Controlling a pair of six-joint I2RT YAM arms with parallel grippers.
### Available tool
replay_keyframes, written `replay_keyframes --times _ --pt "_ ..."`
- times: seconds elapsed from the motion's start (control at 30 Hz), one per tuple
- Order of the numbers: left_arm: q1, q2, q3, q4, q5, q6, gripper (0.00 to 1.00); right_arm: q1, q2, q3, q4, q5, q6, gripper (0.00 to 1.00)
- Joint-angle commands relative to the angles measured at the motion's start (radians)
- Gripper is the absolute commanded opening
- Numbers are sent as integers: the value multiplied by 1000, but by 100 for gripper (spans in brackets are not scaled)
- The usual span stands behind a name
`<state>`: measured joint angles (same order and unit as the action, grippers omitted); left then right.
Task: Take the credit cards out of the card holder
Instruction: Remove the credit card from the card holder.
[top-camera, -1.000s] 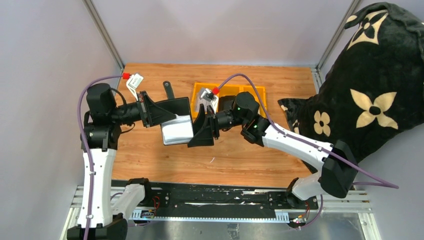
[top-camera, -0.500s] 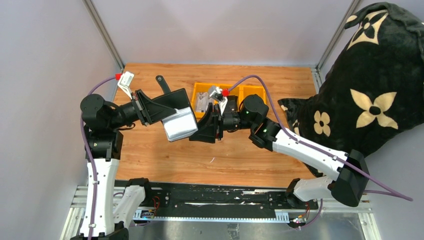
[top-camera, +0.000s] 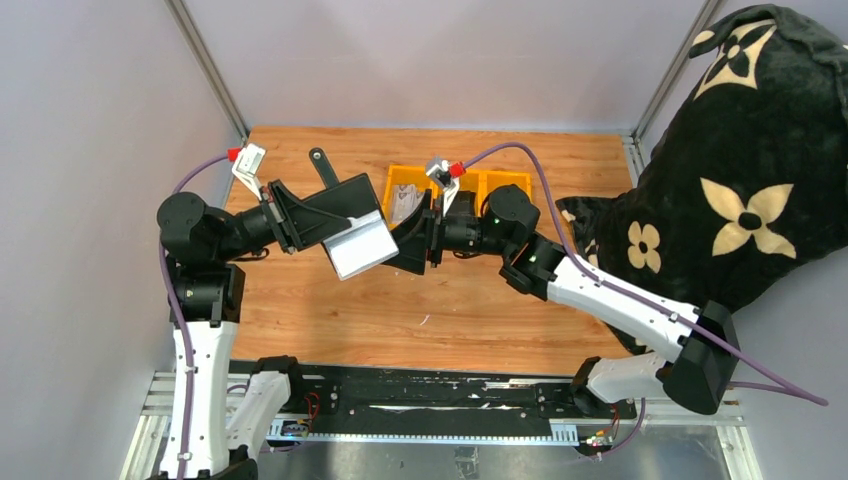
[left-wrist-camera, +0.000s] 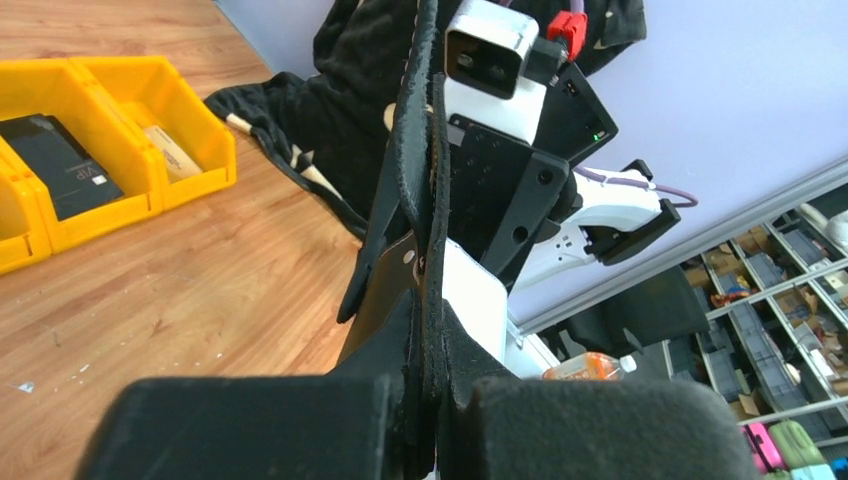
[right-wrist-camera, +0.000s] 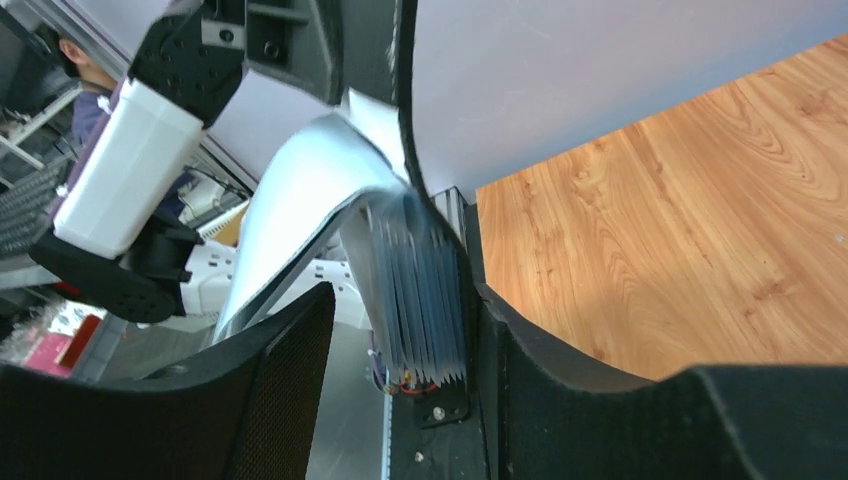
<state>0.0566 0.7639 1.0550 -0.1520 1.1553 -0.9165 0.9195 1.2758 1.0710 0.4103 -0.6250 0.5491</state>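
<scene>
Clamped shut in the left hand (top-camera: 292, 216) and held above the tabletop (top-camera: 450, 300): the card holder (top-camera: 335, 203), folded open. No cards (right-wrist-camera: 420, 290) out yet, the whole stack sitting in the slots. Right hand (top-camera: 402, 245) straddling that stack, fingers apart, no pinch visible. Left to do: gripping and pulling every card.

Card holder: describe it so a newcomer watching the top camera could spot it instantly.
Look over the middle of the wooden table, just left of the yellow bins. There the left arm's fingers hold the card holder in the air: a black fold-over wallet with a strap tab and pale grey inside, unlike the black item lying in a bin.
</scene>
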Motion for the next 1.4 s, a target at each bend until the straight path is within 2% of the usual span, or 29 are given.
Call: replay_keyframes --times 0.0,0.2,0.37,0.43,0.5,0.6,0.7,0.77,0.83,0.87,0.9,1.0,1.17,1.27,1.37 --pt "0 -23 18 16 11 21 0 -17 32 54 84 8 115 57" --pt "0 -30 -4 16 20 19 0 -17 68 43 274 16 208 60" --pt "0 -45 -29 17 25 31 0 -19 139 61 502 -76 356 59" --pt "0 -51 -32 6 19 49 0 -20 173 63 597 -100 443 54" --pt "0 -51 -33 -1 14 54 0 -24 200 60 661 -110 518 44" --pt "0 -52 -34 0 9 59 0 -25 221 60 666 -114 557 30" --pt "0 -59 -28 -11 -23 81 0 -27 213 53 655 -119 560 20" --pt "0 -61 8 -72 -93 172 17 -32 193 37 647 -122 557 15" --pt "-1 -64 72 -193 -200 290 51 -41 173 24 624 -130 551 10" --pt "0 -67 99 -230 -251 332 62 -45 163 16 604 -134 545 9" --pt "0 -73 112 -236 -289 359 67 -50 155 9 585 -139 535 8" --pt "0 -86 109 -188 -326 356 74 -58 143 -2 540 -156 516 6" --pt "0 -48 30 -69 -90 180 87 -64 152 28 440 -201 483 4" --pt "0 -54 12 -147 -8 257 88 -68 149 43 389 -216 460 1" --pt "-1 -75 17 -264 12 372 87 -71 144 65 328 -234 422 0"
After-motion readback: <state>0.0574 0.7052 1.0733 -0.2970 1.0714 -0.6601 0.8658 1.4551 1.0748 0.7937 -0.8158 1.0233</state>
